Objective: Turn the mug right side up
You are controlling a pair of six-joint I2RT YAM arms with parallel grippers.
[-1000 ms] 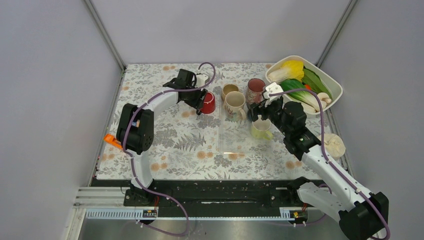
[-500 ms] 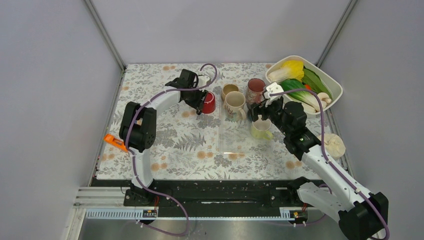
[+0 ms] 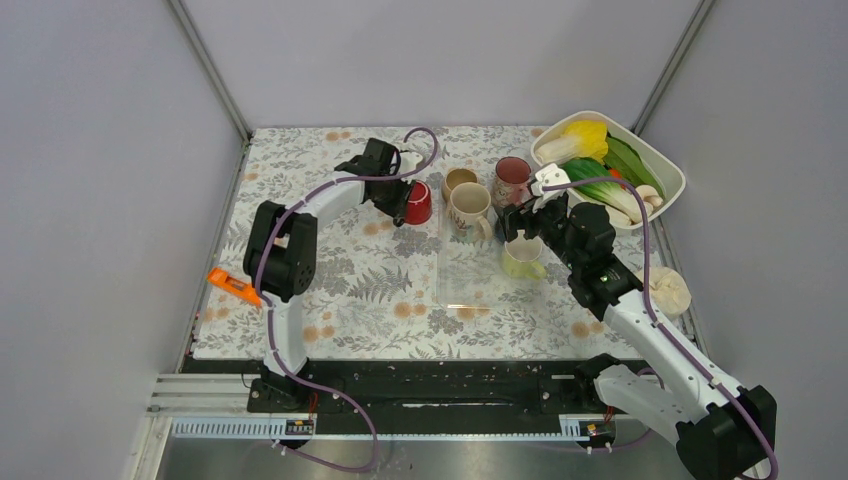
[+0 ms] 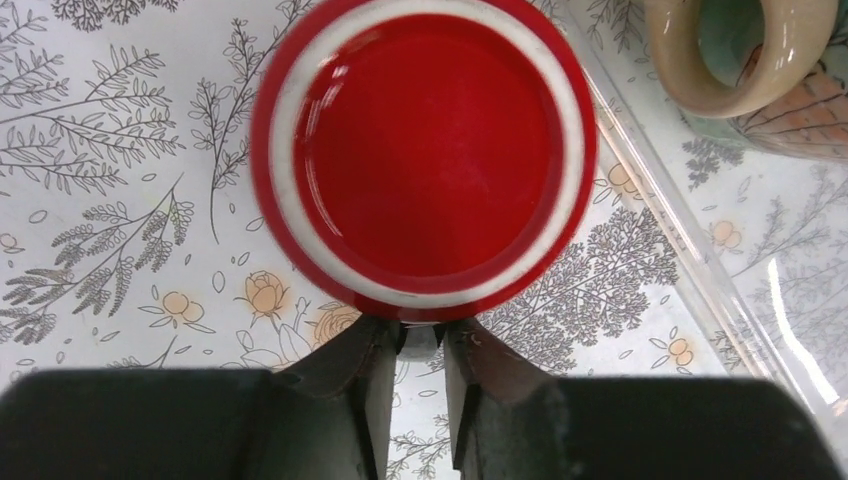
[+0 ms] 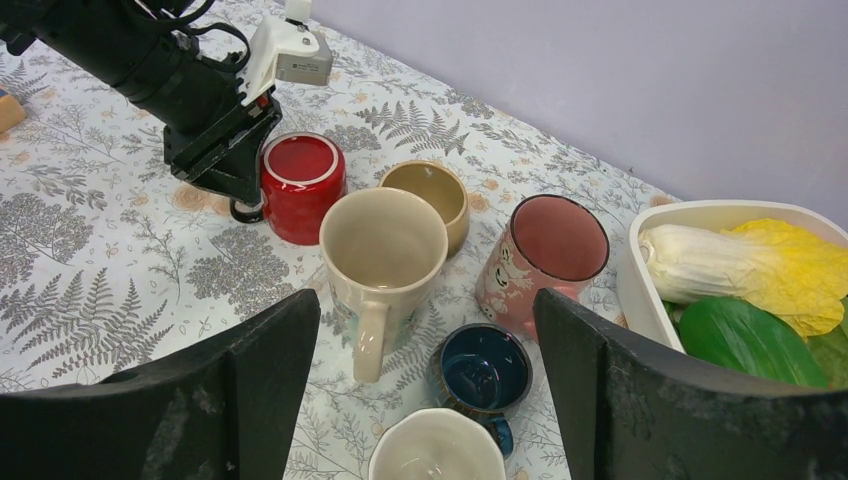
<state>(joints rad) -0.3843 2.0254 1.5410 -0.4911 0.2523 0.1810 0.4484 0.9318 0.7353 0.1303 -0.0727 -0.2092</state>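
Observation:
The red mug (image 3: 418,203) stands upside down on the flowered cloth, its white-ringed base facing up in the left wrist view (image 4: 425,150). It also shows in the right wrist view (image 5: 300,185). My left gripper (image 3: 401,206) is at the mug's left side, its fingers (image 4: 370,370) shut on the mug's handle at table level. My right gripper (image 3: 521,226) is open and empty, hovering over a dark blue cup (image 5: 482,368) and a pale mug (image 3: 522,259), well right of the red mug.
A beige mug (image 3: 468,207), a tan cup (image 3: 458,181) and a pink mug (image 3: 512,177) stand upright just right of the red mug. A clear sheet (image 3: 468,275) lies mid-table. A white tub of vegetables (image 3: 668,165) is at the back right, an orange tool (image 3: 228,285) at the left edge.
My left arm's elbow has swung slightly to the right while its gripper stays at the red mug. The mug and the right arm have not visibly moved.

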